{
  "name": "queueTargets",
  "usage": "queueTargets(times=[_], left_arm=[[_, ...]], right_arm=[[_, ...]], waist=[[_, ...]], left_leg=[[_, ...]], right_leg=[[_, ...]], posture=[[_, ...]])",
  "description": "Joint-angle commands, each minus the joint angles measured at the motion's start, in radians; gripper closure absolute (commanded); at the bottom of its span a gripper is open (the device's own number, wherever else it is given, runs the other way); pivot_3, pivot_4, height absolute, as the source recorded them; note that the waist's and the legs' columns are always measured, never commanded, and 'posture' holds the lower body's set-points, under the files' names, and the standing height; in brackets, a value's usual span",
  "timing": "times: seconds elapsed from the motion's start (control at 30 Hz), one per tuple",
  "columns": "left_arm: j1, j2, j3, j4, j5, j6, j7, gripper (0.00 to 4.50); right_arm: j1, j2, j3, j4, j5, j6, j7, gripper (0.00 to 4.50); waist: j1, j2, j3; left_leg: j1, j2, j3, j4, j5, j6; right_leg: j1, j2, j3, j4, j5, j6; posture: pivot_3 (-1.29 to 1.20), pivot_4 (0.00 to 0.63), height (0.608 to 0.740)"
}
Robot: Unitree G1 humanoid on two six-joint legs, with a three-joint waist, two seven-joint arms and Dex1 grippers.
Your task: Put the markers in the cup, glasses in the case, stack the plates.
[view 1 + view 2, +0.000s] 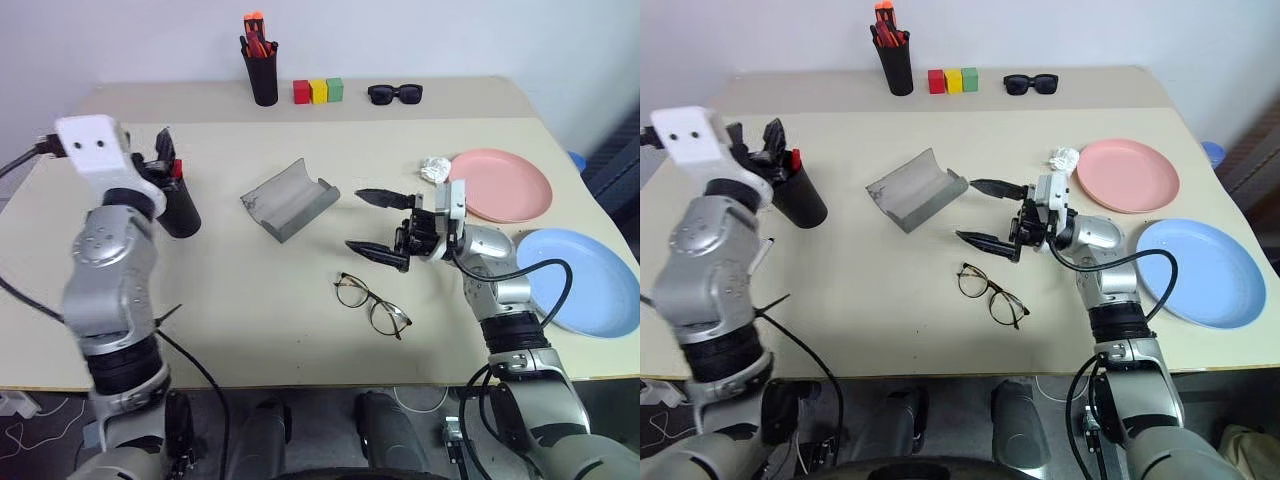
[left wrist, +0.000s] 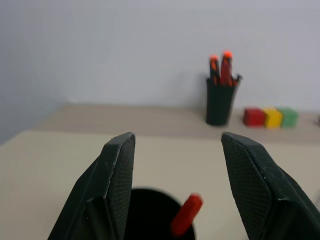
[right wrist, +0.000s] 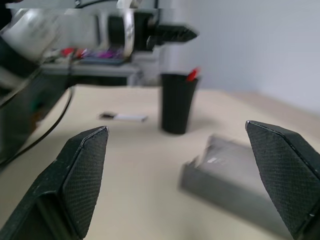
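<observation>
The beige surface (image 1: 300, 300) carries everything. Near its right edge lie two plates, well apart from stacking: the blue plate (image 1: 585, 280) toward the near right corner and the pink plate (image 1: 505, 185) just behind it, with a crumpled white wad (image 1: 435, 168) at the pink rim. At the middle the grey case (image 1: 290, 198) lies open and empty. Toward the left edge stands one black cup (image 1: 180, 205) with one red-capped marker (image 2: 186, 215) leaning inside it; the left wrist view shows that cap low between the fingers. The right wrist view adds what the head views hide behind the left arm: a white marker (image 3: 125, 117) lying flat on the surface beside the cup. One pair of wire glasses (image 1: 372, 305) lies unfolded toward the near edge, just in front of the right hand (image 1: 378, 225), whose fingers are spread wide and empty. The left hand (image 2: 175, 185) hovers over the cup, fingers parted, holding nothing. Along the far edge stand one pen holder (image 1: 262, 70), three coloured blocks (image 1: 318, 91) and one pair of sunglasses (image 1: 395, 94).
</observation>
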Motion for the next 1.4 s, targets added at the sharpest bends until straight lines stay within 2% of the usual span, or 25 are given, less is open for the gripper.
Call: queueTargets(times=[0.03,0.17,0.27,0.37,0.57,0.7,0.93,1.23,1.33,1.4], left_arm=[[0.107,0.186,0.159,-0.049,-0.143,0.123,-0.200,1.74],[0.197,0.418,0.253,0.042,-0.235,0.196,-0.393,1.74],[0.250,0.566,0.264,0.139,-0.266,0.265,-0.507,1.74],[0.268,0.652,0.220,0.244,-0.230,0.294,-0.506,1.74],[0.300,0.774,0.041,0.384,-0.154,0.395,-0.493,1.74],[0.251,0.784,-0.037,0.407,-0.155,0.466,-0.485,1.74],[0.063,0.746,-0.230,0.460,-0.147,0.596,-0.462,1.74],[-0.106,0.667,-0.456,0.715,-0.036,0.549,-0.429,1.74],[-0.153,0.648,-0.505,0.781,-0.003,0.528,-0.431,2.56],[-0.178,0.615,-0.538,0.825,0.015,0.508,-0.434,3.51]], right_arm=[[0.017,-0.013,0.035,-0.052,0.001,0.031,0.056,0.00],[0.009,-0.003,0.059,-0.083,-0.003,0.038,0.069,0.00],[0.000,0.014,0.077,-0.110,-0.006,0.045,0.067,0.00],[-0.013,0.031,0.095,-0.118,-0.019,0.034,0.063,0.00],[-0.037,0.060,0.097,-0.098,-0.031,0.023,0.048,0.00],[-0.041,0.066,0.090,-0.087,-0.036,0.010,0.043,0.00],[-0.026,0.064,0.084,-0.091,-0.039,-0.001,0.032,0.00],[0.001,0.058,0.078,-0.116,-0.038,-0.004,0.007,0.00],[0.009,0.052,0.074,-0.122,-0.039,-0.005,0.003,0.00],[0.012,0.049,0.071,-0.126,-0.039,-0.005,-0.005,0.00]], waist=[[-0.011,0.000,0.000],[-0.012,-0.001,0.001],[-0.011,-0.001,0.001],[-0.011,-0.001,0.001],[-0.016,-0.001,0.002],[-0.014,-0.002,0.002],[-0.014,-0.002,0.002],[-0.016,-0.002,0.002],[-0.013,-0.002,0.001],[-0.010,-0.002,0.001]], left_leg=[[0.000,0.000,0.000,0.000,0.000,0.000],[0.000,0.000,0.000,0.000,0.000,0.000],[0.000,0.000,0.000,0.000,0.000,-0.001],[0.001,0.000,0.000,-0.001,0.000,-0.001],[0.001,0.000,0.000,-0.003,0.000,-0.001],[0.001,0.000,0.000,-0.005,0.001,-0.002],[0.001,0.000,-0.001,-0.005,0.002,-0.003],[0.000,0.000,0.000,-0.006,0.002,-0.003],[0.000,0.000,-0.001,-0.006,0.002,-0.004],[0.001,0.000,-0.001,-0.005,0.002,-0.004]], right_leg=[[0.000,0.000,0.000,0.000,0.000,0.000],[-0.001,0.000,0.000,0.001,0.000,0.000],[0.000,0.000,0.000,0.001,-0.001,-0.001],[0.000,0.000,0.000,0.000,-0.001,-0.001],[-0.001,0.000,0.000,0.000,-0.001,-0.001],[-0.003,0.000,0.000,0.000,-0.001,-0.001],[-0.003,0.000,0.000,0.001,-0.001,-0.001],[-0.004,0.000,0.000,0.002,-0.001,-0.001],[-0.003,0.000,0.000,0.002,-0.001,-0.001],[-0.003,0.000,0.000,0.003,-0.001,-0.001]], posture=[[0.00,0.150,0.740],[0.00,0.150,0.740],[0.00,0.150,0.740],[0.00,0.150,0.740],[0.00,0.150,0.740],[0.00,0.150,0.740],[0.00,0.150,0.740],[0.00,0.150,0.740],[0.00,0.150,0.740],[0.00,0.150,0.740]])
